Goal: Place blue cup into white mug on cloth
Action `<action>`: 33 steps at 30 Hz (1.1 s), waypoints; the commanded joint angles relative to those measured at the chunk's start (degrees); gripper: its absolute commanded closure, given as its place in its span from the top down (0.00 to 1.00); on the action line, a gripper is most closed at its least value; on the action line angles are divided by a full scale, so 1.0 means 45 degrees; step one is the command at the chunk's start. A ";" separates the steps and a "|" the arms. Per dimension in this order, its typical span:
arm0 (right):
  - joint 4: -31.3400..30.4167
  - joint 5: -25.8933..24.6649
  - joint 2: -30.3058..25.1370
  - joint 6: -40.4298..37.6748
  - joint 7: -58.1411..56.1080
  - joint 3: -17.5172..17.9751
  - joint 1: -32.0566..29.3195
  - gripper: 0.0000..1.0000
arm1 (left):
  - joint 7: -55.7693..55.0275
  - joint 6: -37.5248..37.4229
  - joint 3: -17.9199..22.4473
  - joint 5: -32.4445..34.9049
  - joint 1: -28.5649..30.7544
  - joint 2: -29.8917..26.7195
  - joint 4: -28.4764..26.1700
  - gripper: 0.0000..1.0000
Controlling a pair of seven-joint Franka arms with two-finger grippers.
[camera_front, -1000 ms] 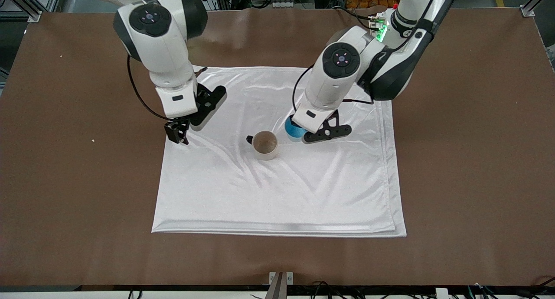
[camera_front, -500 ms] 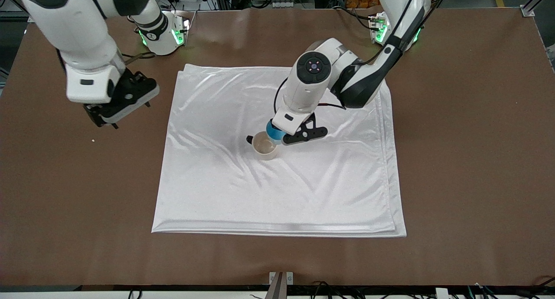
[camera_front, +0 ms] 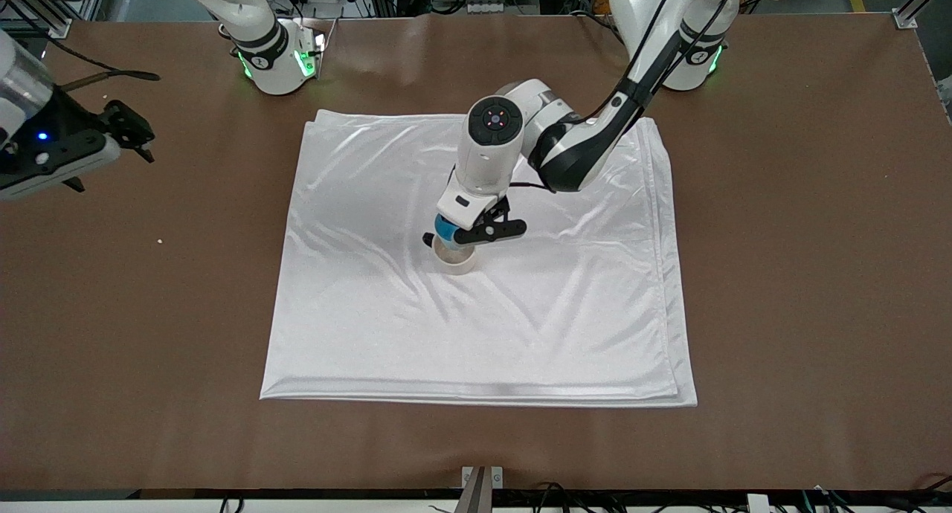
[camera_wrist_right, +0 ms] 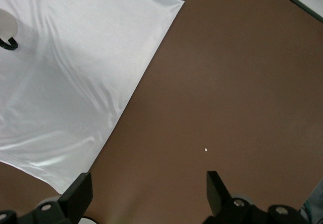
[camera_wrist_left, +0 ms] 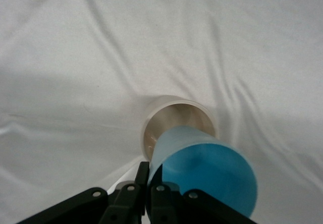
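The left hand [camera_front: 455,233] grips the blue cup [camera_front: 445,231] tilted over the white mug [camera_front: 455,260] on the cloth [camera_front: 476,312], so its base could catch the rim and tip the mug, while the right hand [camera_wrist_right: 146,196] moves away, spread open above the bare table [camera_front: 149,312].
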 commanded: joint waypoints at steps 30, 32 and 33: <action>-0.0438 0.0772 0.0231 0.0855 0.6769 0.0191 -0.1262 1.00 | 0.0814 0.0614 0.0193 0.1416 0.0411 -0.0261 0.0456 1.00; -0.0457 0.0888 0.0211 0.0855 0.6769 0.0191 -0.1281 1.00 | 0.0833 0.0459 0.0213 0.1454 0.0684 -0.0632 0.0456 1.00; -0.0477 0.1044 0.0211 0.0875 0.6769 0.0191 -0.1320 1.00 | 0.0872 0.0264 0.0213 0.1474 0.0821 -0.0789 0.0456 1.00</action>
